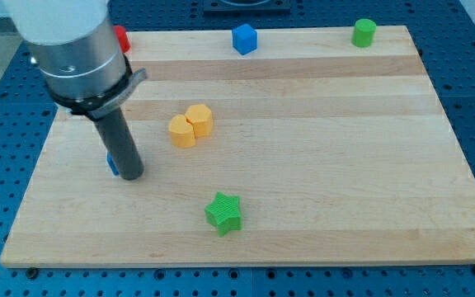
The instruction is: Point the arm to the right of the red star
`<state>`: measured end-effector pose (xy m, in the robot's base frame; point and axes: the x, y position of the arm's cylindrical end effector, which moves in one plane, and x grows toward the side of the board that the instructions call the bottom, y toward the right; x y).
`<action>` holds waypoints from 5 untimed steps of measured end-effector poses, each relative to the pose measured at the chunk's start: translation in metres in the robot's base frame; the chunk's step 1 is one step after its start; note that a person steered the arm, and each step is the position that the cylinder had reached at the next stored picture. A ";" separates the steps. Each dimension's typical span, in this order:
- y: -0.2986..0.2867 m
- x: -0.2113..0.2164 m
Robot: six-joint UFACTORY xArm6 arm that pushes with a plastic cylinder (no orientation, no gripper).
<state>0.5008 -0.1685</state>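
Observation:
A red block (122,38) shows at the view's top left, mostly hidden behind the arm; its shape cannot be made out. My tip (132,176) rests on the board at the view's left, well below the red block. A small blue block (112,163) peeks out just left of the tip, touching or nearly touching the rod.
Two yellow blocks (190,125) sit together in the middle left. A green star (223,213) lies near the bottom centre. A blue cube (244,39) and a green cylinder (364,32) stand along the top edge of the wooden board (345,165).

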 end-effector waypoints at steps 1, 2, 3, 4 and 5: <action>-0.011 -0.020; -0.017 -0.042; -0.030 -0.060; -0.046 -0.060; -0.047 -0.042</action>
<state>0.4588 -0.2151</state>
